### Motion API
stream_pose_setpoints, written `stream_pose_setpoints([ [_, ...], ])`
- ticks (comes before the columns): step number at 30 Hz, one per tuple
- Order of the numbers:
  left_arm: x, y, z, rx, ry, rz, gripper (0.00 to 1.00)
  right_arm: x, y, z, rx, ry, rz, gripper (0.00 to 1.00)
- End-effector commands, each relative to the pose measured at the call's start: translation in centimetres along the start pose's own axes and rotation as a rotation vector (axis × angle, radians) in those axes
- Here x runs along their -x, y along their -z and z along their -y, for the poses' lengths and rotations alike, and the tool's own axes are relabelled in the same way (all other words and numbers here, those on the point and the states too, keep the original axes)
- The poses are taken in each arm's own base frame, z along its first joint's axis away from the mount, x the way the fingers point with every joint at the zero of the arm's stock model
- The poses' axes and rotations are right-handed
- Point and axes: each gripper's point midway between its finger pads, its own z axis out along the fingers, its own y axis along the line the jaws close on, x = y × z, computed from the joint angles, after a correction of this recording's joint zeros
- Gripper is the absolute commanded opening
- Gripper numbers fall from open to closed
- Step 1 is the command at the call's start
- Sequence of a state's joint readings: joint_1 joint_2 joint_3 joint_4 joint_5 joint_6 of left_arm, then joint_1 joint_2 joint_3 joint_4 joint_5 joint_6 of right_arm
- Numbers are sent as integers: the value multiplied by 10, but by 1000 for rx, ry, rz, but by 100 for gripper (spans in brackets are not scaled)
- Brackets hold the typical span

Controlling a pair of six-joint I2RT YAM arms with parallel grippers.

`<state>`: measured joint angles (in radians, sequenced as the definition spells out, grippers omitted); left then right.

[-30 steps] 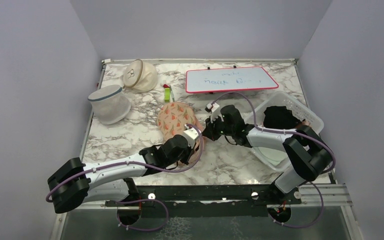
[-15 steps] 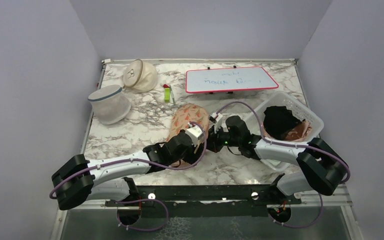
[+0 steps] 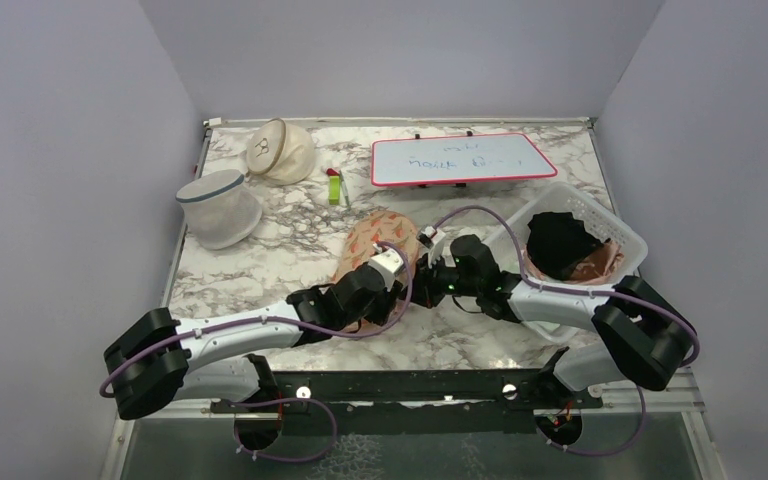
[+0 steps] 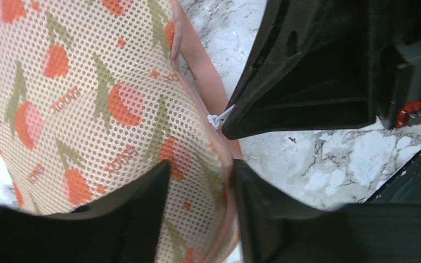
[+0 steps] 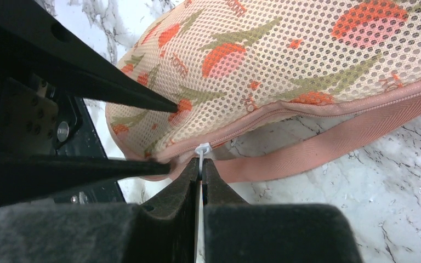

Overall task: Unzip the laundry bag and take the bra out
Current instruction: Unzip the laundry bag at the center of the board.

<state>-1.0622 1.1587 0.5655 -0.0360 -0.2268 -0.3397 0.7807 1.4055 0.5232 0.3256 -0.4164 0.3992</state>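
The laundry bag (image 3: 378, 240) is peach-pink mesh with red flowers and lies at the table's middle. It fills the left wrist view (image 4: 87, 109) and the right wrist view (image 5: 285, 60). My left gripper (image 4: 200, 205) is closing on the bag's near end by the zipper seam. My right gripper (image 5: 200, 164) is shut on the white zipper pull (image 5: 202, 149), which also shows in the left wrist view (image 4: 217, 119). The zipper looks closed. A pink strap (image 5: 334, 142) lies on the table beside the bag. The bra is hidden.
A white mesh cylinder bag (image 3: 218, 208) and a cream dome bag (image 3: 280, 150) stand at the back left. A whiteboard (image 3: 460, 158) lies at the back. A white basket (image 3: 600, 235) at the right holds dark and brownish cloth. A small marker (image 3: 334, 186) lies near the bag.
Over the last second both grippers came together at the bag's near end and the bag turned, its far end swinging right. In the last half second little moved.
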Motion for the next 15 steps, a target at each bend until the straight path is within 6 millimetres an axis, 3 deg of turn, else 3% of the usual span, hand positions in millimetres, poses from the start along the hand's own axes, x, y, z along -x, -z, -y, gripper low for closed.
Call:
stream_pose_setpoints([
  [1, -5, -4, -14, 86, 1, -20, 28, 12, 2, -13, 42, 24, 39, 1],
  [5, -2, -2, -18, 111, 0, -18, 11, 14, 6, -12, 26, 28, 56, 1],
  [9, -2, 3, -21, 119, 12, -10, 0, 18, 6, 6, -81, 13, 60, 1],
  [15, -4, 17, -27, 136, 24, 0, 0, 30, 4, 41, -247, 40, 78, 1],
])
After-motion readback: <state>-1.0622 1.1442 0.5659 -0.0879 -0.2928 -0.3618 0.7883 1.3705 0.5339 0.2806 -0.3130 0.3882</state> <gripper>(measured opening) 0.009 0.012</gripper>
